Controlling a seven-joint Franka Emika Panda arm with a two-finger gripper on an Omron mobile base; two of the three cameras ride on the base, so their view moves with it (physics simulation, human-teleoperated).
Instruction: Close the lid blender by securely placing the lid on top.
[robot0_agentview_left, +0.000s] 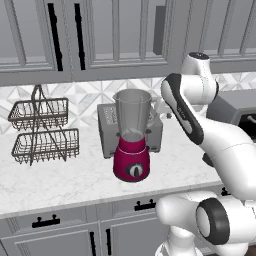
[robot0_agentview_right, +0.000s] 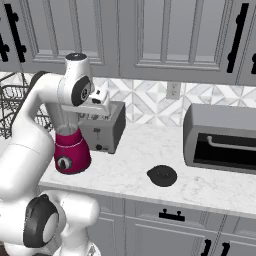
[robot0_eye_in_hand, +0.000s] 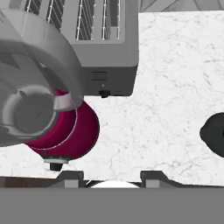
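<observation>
While hovering above the marble tabletop (robot0_agentview_right: 210, 192) with jaws (robot0_eye_in_hand: 111, 176) spread apart and gripping nothing, looking down on one blender (robot0_eye_in_hand: 48, 118) just left of the fingertips (robot0_eye_in_hand: 70, 176) and one dark round lid (robot0_eye_in_hand: 214, 133) lying well off to the right. Standing upright in front of a single grey toaster (robot0_agentview_left: 107, 132), just beside it, with lid (robot0_agentview_right: 161, 175) apart on bare tabletop and one two-tier wire basket (robot0_agentview_left: 42, 132) at far left. Showing a clear grey jar, open-topped, on a rounded magenta base with a round dial.
</observation>
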